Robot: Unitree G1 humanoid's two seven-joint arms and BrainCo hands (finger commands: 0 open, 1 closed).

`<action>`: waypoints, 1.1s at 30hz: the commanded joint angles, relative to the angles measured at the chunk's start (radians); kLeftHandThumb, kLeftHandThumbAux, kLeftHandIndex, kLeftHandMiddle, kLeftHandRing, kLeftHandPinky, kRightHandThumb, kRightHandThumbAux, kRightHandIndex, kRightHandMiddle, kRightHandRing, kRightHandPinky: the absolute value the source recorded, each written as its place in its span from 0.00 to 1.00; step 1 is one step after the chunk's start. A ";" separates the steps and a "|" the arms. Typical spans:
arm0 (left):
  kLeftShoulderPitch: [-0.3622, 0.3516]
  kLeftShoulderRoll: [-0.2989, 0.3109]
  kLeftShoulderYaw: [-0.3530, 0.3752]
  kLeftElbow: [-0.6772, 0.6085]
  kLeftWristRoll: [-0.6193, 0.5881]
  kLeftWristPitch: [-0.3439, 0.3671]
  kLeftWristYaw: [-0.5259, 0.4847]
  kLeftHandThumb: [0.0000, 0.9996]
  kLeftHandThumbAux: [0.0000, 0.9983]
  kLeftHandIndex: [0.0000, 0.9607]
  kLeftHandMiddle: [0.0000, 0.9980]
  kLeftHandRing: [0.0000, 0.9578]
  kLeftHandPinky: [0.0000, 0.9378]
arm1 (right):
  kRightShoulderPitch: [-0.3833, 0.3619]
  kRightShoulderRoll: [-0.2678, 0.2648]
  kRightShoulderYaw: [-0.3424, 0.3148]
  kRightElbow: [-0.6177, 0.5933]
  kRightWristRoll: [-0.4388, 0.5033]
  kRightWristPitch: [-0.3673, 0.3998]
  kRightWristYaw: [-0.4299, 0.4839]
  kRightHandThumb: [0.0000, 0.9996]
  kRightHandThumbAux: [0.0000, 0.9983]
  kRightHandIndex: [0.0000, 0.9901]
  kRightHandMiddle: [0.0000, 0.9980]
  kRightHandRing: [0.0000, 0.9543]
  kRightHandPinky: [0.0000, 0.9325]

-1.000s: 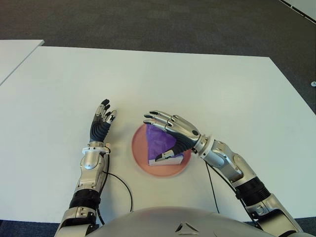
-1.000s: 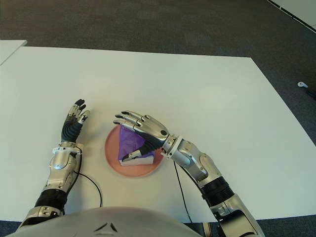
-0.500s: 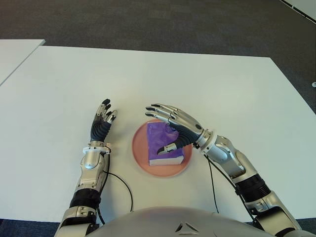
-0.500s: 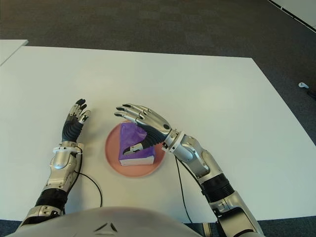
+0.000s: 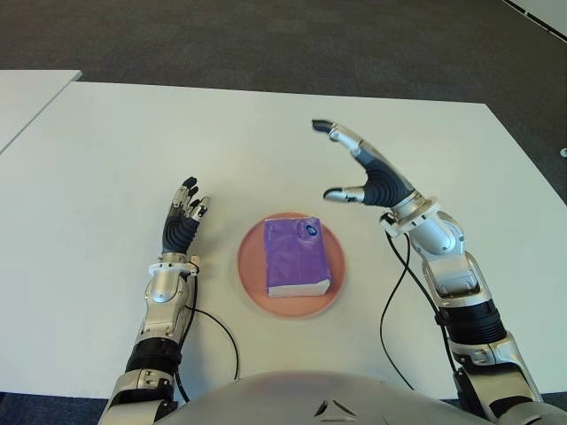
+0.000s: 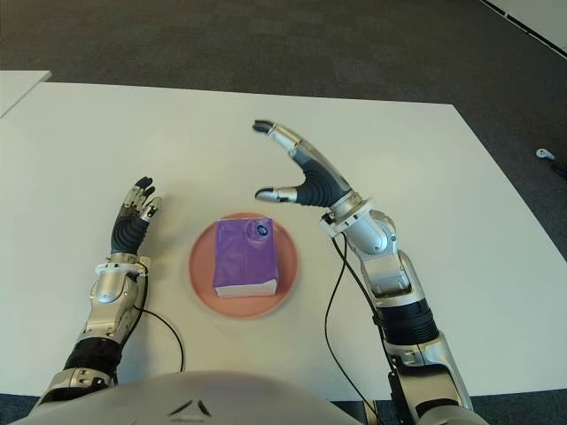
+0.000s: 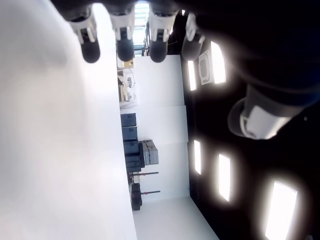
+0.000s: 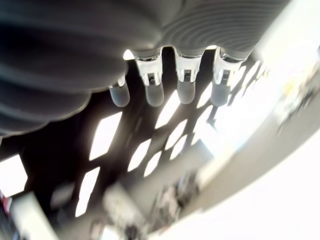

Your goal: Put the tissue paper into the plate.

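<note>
Tissue paper [image 5: 295, 258], a purple pack, lies flat inside the pink plate [image 5: 249, 277] on the white desk [image 5: 115, 142], its long axis running near to far. Right hand [image 5: 368, 174] hovers beyond the plate's right side, fingers spread and empty. Left hand [image 5: 182, 221] shows left of the plate, fingers extended, holding nothing.

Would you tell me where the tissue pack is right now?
The tissue pack lies flat in the pink plate, between the left hand and the raised, open right hand.
</note>
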 commanded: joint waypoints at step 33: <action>0.045 -0.011 -0.006 0.002 0.002 0.031 0.003 0.00 0.47 0.00 0.00 0.00 0.00 | 0.075 0.329 -0.202 0.419 0.287 -0.179 -0.131 0.00 0.45 0.00 0.00 0.00 0.00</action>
